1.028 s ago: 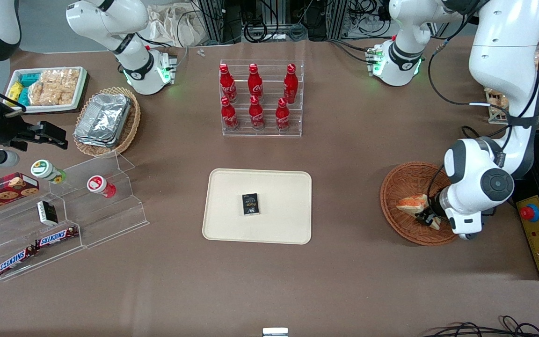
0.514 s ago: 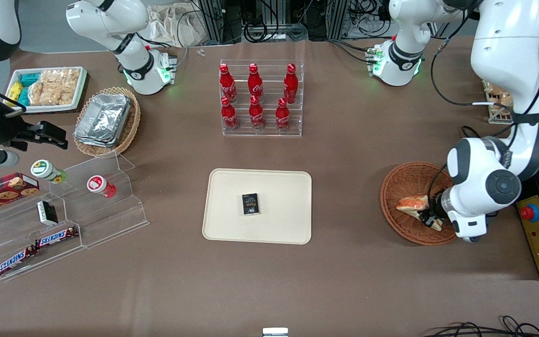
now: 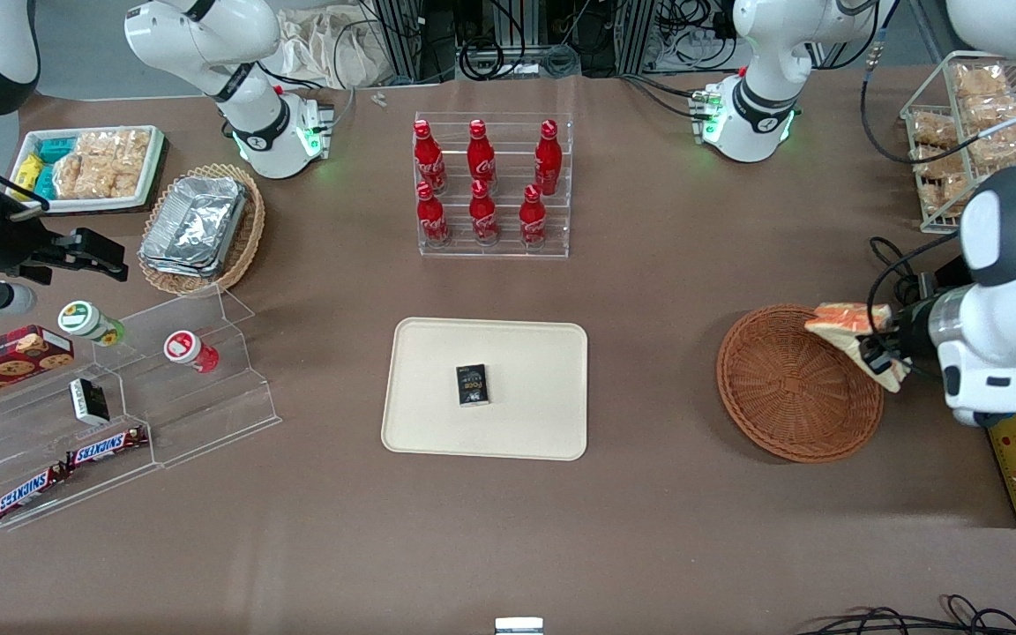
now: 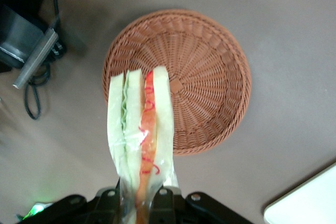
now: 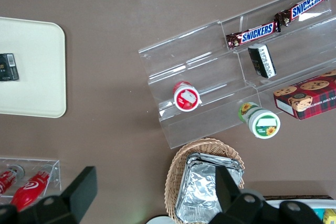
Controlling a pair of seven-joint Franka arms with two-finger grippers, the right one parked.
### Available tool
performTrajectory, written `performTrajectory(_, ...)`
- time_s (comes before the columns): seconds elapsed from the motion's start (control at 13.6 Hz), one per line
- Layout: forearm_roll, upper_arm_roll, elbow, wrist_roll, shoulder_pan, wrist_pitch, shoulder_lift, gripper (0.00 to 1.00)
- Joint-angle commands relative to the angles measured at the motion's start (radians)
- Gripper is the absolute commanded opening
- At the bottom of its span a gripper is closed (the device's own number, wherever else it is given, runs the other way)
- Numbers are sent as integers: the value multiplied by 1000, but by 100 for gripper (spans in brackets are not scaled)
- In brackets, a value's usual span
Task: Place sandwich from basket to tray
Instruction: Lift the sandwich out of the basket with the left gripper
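Front view: the tool pinches the sandwich in the air above the basket's rim; the tray lies well apart on the counter.

Left wrist view: the sandwich hangs clamped over the bare basket.

Layered sandwich held in the claw above the wicker basket's rim; cream tray well apart.

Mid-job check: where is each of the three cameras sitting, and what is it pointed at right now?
Front view: high above the table, facing both arms; gripper holds the sandwich above the basket.
Left wrist view: on the working arm, looking down past its fingers at sandwich and basket.
Right wrist view: on the parked arm, looking down at the clear snack shelf, shared with the front view.
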Motion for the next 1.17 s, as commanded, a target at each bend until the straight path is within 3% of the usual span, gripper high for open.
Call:
performTrajectory(0.0, -16, -1, -1, 128, -1, -44, -47, 0)
performTrajectory(0.15, -18, -19, -1, 141, -11, -38, -41, 0)
performTrajectory(0.73, -41, -266, -7, 140, -9, 2, -13, 0)
performTrajectory(0.88, -33, -330, -13, 140, -11, 49, 22, 6)
performTrajectory(1.1, -25, -404, -19, 132, -12, 138, 103, 3)
